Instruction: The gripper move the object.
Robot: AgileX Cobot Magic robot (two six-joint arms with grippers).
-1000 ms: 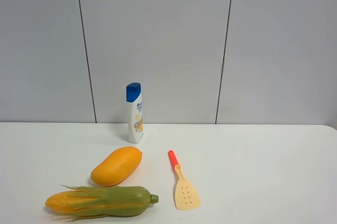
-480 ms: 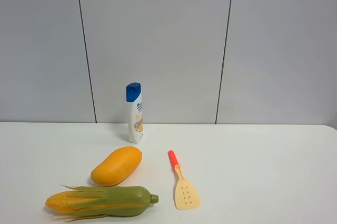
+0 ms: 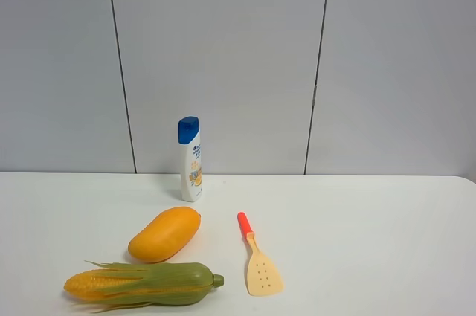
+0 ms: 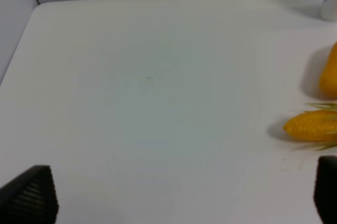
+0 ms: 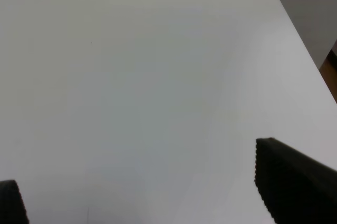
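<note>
Nearest the front edge of the white table (image 3: 372, 219) lies the corn (image 3: 141, 284), stretched lengthwise with its yellow-orange kernel end and leafy wisps pointing left and its green stub pointing right. No fingers touch it. Just behind the corn and a little to its right sits the orange mango (image 3: 164, 233), tilted, near but apart from it. To the right of the corn, the cream spatula (image 3: 258, 261) lies flat, blade toward the front, red handle angled back. Farther back from the corn, near the grey panelled wall (image 3: 223, 63), a white shampoo bottle (image 3: 190, 159) with a blue cap stands upright. The left gripper (image 4: 179, 195) hangs over bare table with its dark fingers (image 4: 31, 195) spread wide, the corn's kernel tip (image 4: 311, 125) well below and ahead of them. The right gripper (image 5: 152, 192) likewise has its fingers (image 5: 292, 184) released, holding nothing, well away from the corn.
</note>
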